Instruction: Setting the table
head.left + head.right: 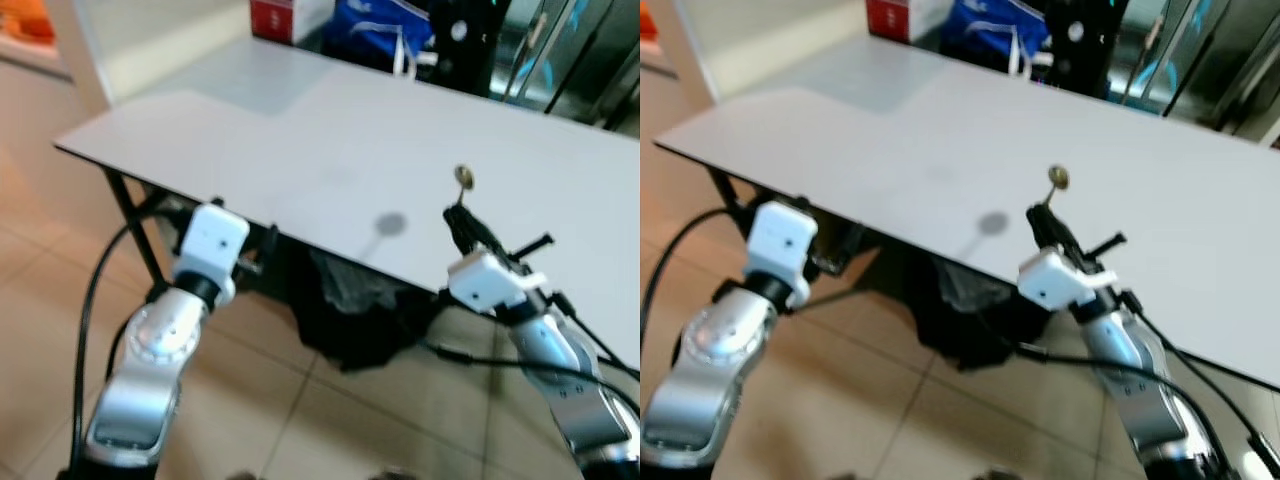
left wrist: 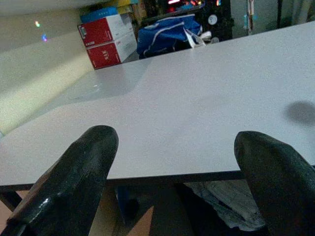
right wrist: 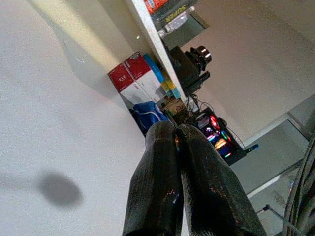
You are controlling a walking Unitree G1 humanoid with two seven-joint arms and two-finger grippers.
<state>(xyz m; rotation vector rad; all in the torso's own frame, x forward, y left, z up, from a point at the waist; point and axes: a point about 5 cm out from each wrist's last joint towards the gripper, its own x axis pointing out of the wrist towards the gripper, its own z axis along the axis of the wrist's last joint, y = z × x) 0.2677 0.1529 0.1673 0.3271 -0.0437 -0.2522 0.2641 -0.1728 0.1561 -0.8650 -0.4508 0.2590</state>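
Where the right claw (image 1: 458, 212) rises over the near part of the white counter (image 1: 330, 150), its two black fingers (image 3: 167, 182) are pressed together on a thin stem, and a small round golden head, probably a spoon (image 1: 464, 178), pokes up just above the tips; blur makes the exact utensil hard to tell. In the right wrist view the fingers hide nearly all of it, only a sliver shows at the tips. A soft round shadow (image 1: 390, 224) lies on the counter just beside the claw, toward the robot's left. Left claw (image 2: 172, 147) sits low at the near counter edge, fingers wide apart with nothing between them; in the head views one dark finger shows beside the white wrist housing (image 1: 212, 238) and the other's tip pokes out past it. Under the counter a dark crumpled bag or cloth (image 1: 350, 300) sits on the tiled floor (image 1: 300, 420), partly cut off by the counter. Black table legs (image 1: 135, 215) show at the robot's left corner. Beyond the far edge, a red-and-white box (image 1: 285, 18) and a blue bag (image 1: 385, 30) with white handles, both cropped at the frame top. Dark equipment (image 1: 470, 45) with a round white mark stands next to the bag, blurred. Black cables (image 1: 95, 300) trail from both silver arms.
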